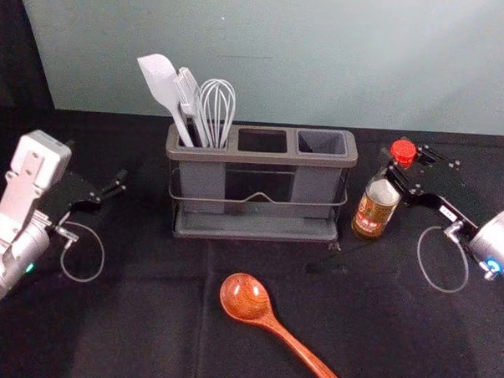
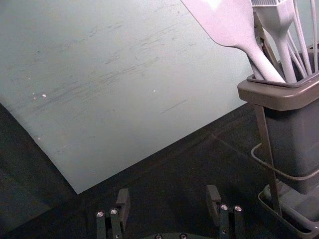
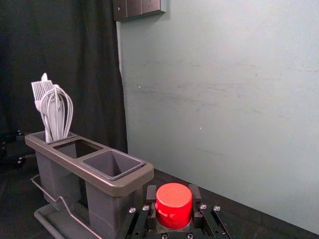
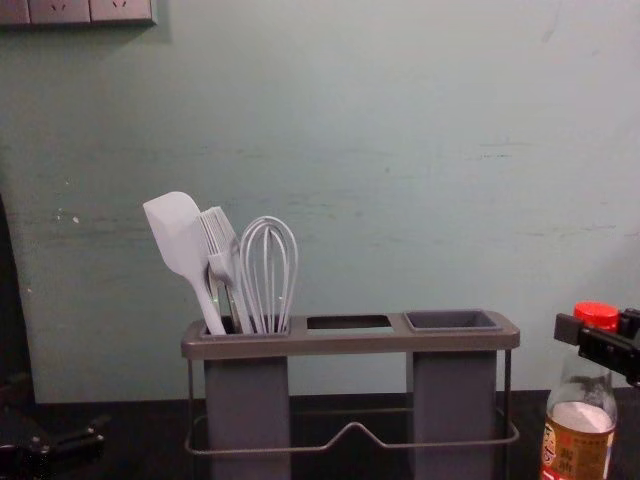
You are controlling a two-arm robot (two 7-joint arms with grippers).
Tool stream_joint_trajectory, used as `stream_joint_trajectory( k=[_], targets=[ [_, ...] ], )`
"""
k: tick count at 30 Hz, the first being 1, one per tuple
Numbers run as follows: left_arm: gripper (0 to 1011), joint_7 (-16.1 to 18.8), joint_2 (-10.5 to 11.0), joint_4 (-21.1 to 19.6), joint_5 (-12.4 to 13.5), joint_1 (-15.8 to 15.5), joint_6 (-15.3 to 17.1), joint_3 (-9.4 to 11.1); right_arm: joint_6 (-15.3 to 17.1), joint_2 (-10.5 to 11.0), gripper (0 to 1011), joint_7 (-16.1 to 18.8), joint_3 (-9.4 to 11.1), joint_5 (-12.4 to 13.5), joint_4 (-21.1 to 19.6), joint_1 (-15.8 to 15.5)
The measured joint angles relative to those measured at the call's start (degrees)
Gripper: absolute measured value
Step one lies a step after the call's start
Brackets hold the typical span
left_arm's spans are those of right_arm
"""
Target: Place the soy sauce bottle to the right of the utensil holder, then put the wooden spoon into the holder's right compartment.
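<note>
The soy sauce bottle [image 1: 372,213], nearly upright, is clamped near its cap by the right claw [image 3: 173,193] at the utensil holder's [image 1: 262,158] 3 o'clock. The left claw [image 2: 168,193] is parked open at 9 o'clock; the wooden spoon [image 1: 245,297] is located at 5–6 o'clock. The right compartment [image 1: 323,143] is unoccupied.

Head view high, downward; chest lower, level; wrists either side, left nearest; utensil holder [image 1: 262,158] in all.
</note>
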Motion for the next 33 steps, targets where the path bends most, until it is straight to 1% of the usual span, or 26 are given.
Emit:
stream_joint_trajectory(
  k=[12, 24, 27, 33],
  targets=[
    [1005, 0.0, 0.0, 0.0, 0.0, 0.0, 0.0, 0.0, -0.1, -0.5, 383, -0.1, -0.7, -0.2, 1.1, 0.6],
    [1005, 0.0, 0.0, 0.0, 0.0, 0.0, 0.0, 0.0, -0.1, -0.5, 383, -0.1, -0.7, -0.3, 1.1, 0.6],
    [1005, 0.0, 0.0, 0.0, 0.0, 0.0, 0.0, 0.0, 0.2, -0.5, 438, -0.1, -0.8, -0.4, 1.2, 0.5],
    [1005, 0.0, 0.0, 0.0, 0.0, 0.0, 0.0, 0.0, 0.1, -0.5, 609, -0.1, -0.8, -0.4, 1.2, 0.5]
  ],
)
